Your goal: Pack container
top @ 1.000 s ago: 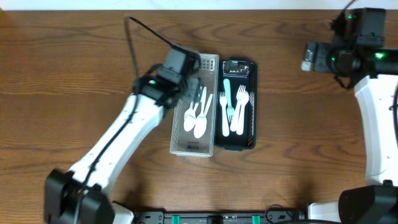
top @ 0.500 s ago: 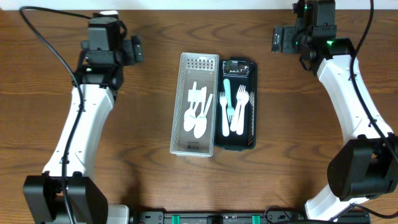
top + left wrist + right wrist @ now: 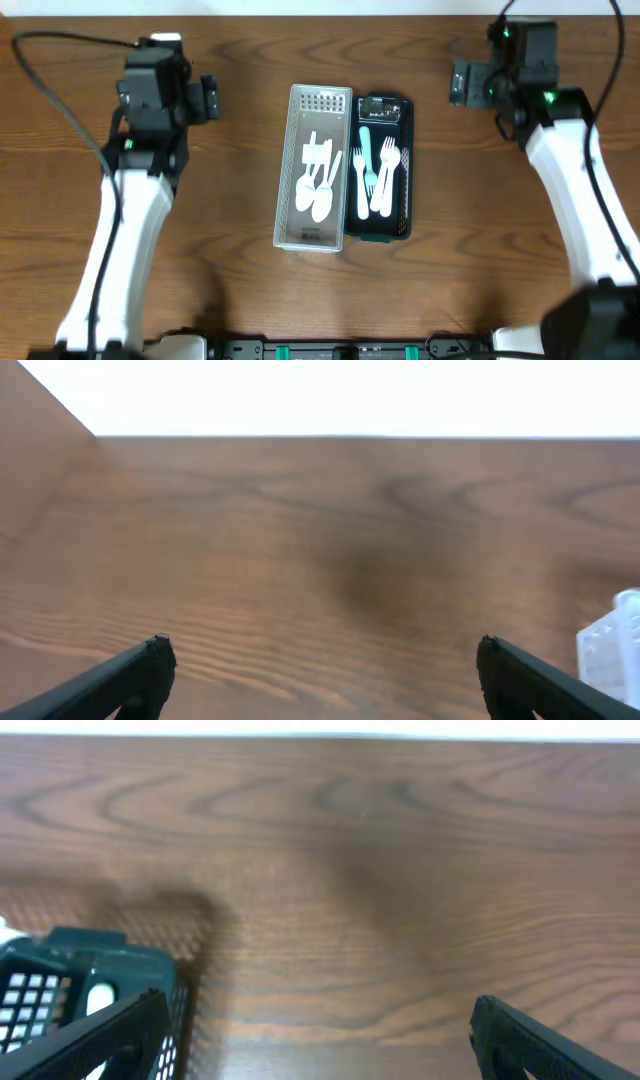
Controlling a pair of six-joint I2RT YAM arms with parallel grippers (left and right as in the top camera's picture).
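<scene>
A white slotted container (image 3: pixel 313 168) holds white spoons (image 3: pixel 318 185) in the middle of the table. Touching its right side, a black slotted container (image 3: pixel 382 167) holds white and pale blue forks (image 3: pixel 375 170). My left gripper (image 3: pixel 207 97) is open and empty, raised at the far left, well apart from the containers; its view shows the fingertips (image 3: pixel 150 660) wide apart and a white container corner (image 3: pixel 612 650). My right gripper (image 3: pixel 462 83) is open and empty at the far right; its view shows the black container's end (image 3: pixel 80 985) at lower left.
The brown wooden table (image 3: pixel 480 230) runs to a white far edge. Black cables (image 3: pixel 60 90) loop from the left arm over the table's left side. Both white arms reach in from the front corners.
The left arm has pulled back from over the white container to the far left and risen. The right arm has shifted slightly left and farther away. The cutlery and containers have not moved.
</scene>
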